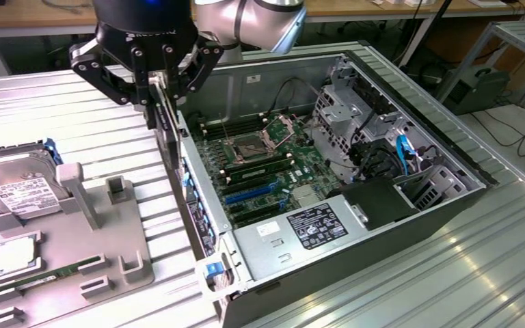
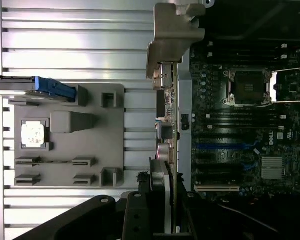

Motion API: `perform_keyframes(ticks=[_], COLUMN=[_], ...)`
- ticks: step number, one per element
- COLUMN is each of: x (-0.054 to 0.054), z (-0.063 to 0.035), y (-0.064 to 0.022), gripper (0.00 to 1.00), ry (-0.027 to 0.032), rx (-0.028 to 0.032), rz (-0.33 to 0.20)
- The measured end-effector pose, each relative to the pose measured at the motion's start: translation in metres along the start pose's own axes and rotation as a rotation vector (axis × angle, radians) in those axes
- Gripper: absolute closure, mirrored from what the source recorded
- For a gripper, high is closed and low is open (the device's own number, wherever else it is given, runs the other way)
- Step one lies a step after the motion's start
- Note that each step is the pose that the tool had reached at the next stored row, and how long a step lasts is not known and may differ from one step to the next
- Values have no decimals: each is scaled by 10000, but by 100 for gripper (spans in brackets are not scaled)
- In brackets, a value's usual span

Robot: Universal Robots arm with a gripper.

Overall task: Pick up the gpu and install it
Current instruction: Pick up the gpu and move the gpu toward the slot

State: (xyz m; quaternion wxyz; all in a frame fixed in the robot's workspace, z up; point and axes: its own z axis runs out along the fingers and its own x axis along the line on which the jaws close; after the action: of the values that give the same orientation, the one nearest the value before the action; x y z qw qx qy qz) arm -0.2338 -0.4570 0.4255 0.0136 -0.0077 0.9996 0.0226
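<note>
- I'm gripping the gpu [image 1: 164, 126] [image 2: 166, 131] in my gripper [image 1: 160, 92] [image 2: 162, 212], with the jaws pulled in partway and pinching the thin card on both faces.
- The card is hanging upright and edge-on below my fingers. In the wrist view its silver bracket [image 2: 172, 42] is sitting at the end farthest from my grip.
- The gpu is hovering right along the wall of the open computer case [image 1: 253, 85] that faces the grey parts holder [image 1: 107, 239] [image 2: 110, 145]. It's up in the air and not seated in any slot. I can't tell whether its lower end is touching that wall.
- The case is lying on its side on the ribbed metal table [image 1: 89, 130] [image 2: 75, 40], towards the exterior view's right edge. Its motherboard [image 1: 262, 164] [image 2: 250, 125] is facing up, blue slots showing.
- The parts holder is sitting by the table's edge at the exterior view's left, just beside the case. It's carrying a hard drive [image 1: 21, 188], a square processor chip [image 1: 16, 254] [image 2: 32, 134] and a green memory stick [image 1: 39, 280].
</note>
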Motion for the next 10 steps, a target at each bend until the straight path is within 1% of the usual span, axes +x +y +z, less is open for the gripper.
perform_keyframes(ticks=[5,8,10], x=[-163,-295,-354], z=[10,17,19], y=[-3,-4,-4], gripper=[72,72,72], ry=[3,2,2], rx=[-3,-3,-3], rz=[-42,-41,-42])
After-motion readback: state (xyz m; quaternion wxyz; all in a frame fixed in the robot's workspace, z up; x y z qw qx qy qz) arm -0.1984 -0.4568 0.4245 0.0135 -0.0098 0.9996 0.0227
